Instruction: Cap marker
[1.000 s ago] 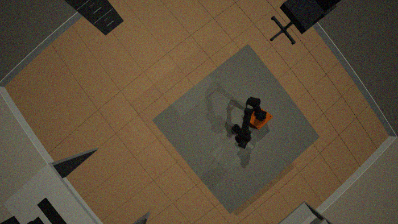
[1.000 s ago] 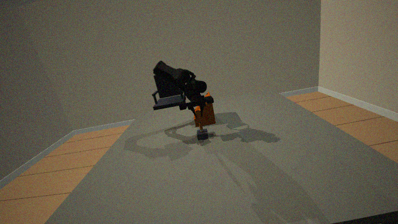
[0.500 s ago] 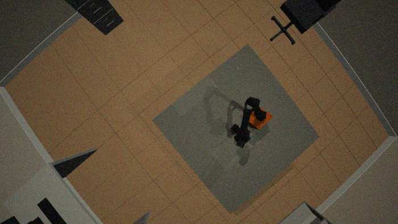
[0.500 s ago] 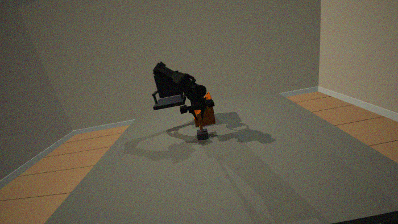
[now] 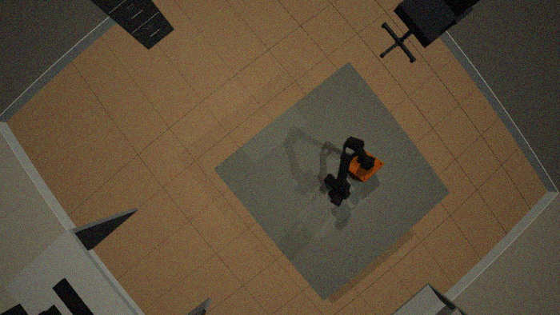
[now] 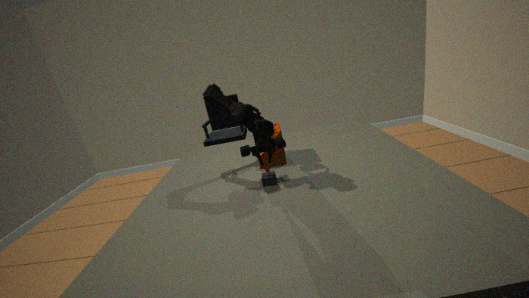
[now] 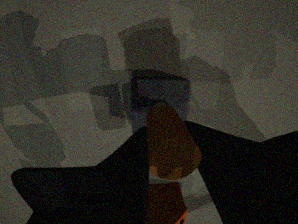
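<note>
The dark holder block [image 6: 269,180] [image 7: 172,92] stands on the table [image 6: 227,246]. My gripper [image 6: 267,162] [image 7: 165,129] is shut on the orange-brown cap [image 7: 172,142], directly above the block in the exterior view. A narrow orange shape runs from the fingertips down to the block there; where the cap ends and the marker begins cannot be told, nor whether they touch. In the wrist view the cap covers part of the block and hides the marker. In the top view the arm hides the block.
The orange arm base [image 5: 365,169] [image 6: 277,156] stands behind the gripper. Dark arm shadows lie across the table around the block. A dark chair [image 6: 225,134] stands beyond the table.
</note>
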`<state>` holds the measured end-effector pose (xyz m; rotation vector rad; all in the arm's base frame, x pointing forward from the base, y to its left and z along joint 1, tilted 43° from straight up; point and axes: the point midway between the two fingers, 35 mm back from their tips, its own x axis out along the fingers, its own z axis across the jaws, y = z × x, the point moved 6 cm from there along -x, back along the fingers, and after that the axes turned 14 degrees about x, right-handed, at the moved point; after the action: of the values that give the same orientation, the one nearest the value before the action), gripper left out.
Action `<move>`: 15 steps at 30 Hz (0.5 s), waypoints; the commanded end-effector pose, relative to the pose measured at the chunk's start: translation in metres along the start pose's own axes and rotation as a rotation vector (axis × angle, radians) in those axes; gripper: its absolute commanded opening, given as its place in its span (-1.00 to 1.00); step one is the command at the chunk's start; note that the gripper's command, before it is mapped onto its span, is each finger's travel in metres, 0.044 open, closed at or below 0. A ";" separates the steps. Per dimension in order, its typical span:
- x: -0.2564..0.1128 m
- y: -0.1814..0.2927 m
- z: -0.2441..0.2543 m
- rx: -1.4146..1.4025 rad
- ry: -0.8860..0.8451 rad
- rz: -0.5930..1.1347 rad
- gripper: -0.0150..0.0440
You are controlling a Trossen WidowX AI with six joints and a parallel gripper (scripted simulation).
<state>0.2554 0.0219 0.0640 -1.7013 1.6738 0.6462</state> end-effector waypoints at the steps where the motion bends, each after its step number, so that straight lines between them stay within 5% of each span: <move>1: 0.006 0.001 -0.001 -0.004 0.007 -0.001 -0.49; 11: 0.011 0.001 -0.001 -0.004 0.008 -0.001 -0.49; 15: 0.011 0.001 -0.001 -0.001 0.004 0.001 -0.14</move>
<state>0.2548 0.0141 0.0563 -1.7033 1.6772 0.6446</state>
